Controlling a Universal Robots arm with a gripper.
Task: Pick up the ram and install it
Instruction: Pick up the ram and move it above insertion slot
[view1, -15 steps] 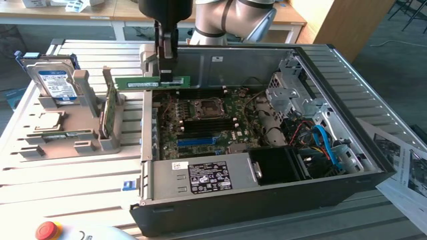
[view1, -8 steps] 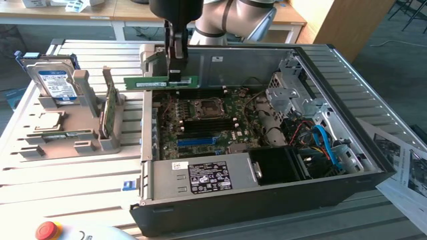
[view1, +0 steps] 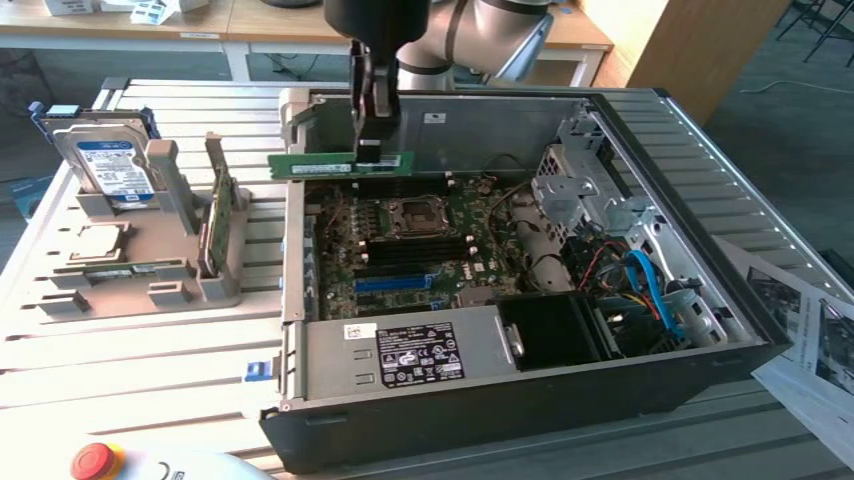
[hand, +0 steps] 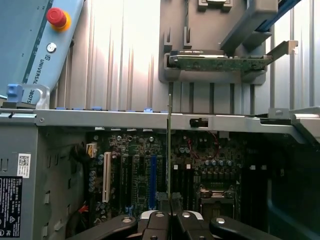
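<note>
The ram (view1: 327, 164) is a long, thin green stick held level over the far side of the open computer case (view1: 534, 400). My gripper (view1: 378, 152) comes down from above and is shut on the stick's end nearer the exterior view's right. It hangs clear above the motherboard (view1: 400, 240), touching nothing there. In the wrist view the ram (hand: 169, 150) appears edge-on as a thin line rising from between my fingers (hand: 157, 220), with the motherboard (hand: 200, 165) behind it.
A grey holder (view1: 147, 280) at the exterior view's left carries a blue-labelled hard drive (view1: 110, 165) and a broader green card (view1: 218, 215). The power supply (view1: 414, 355) fills the case's near side, with cables (view1: 647, 290) at the right. Papers (view1: 807, 340) lie to the right of the case, and a red stop button (view1: 94, 460) sits in front.
</note>
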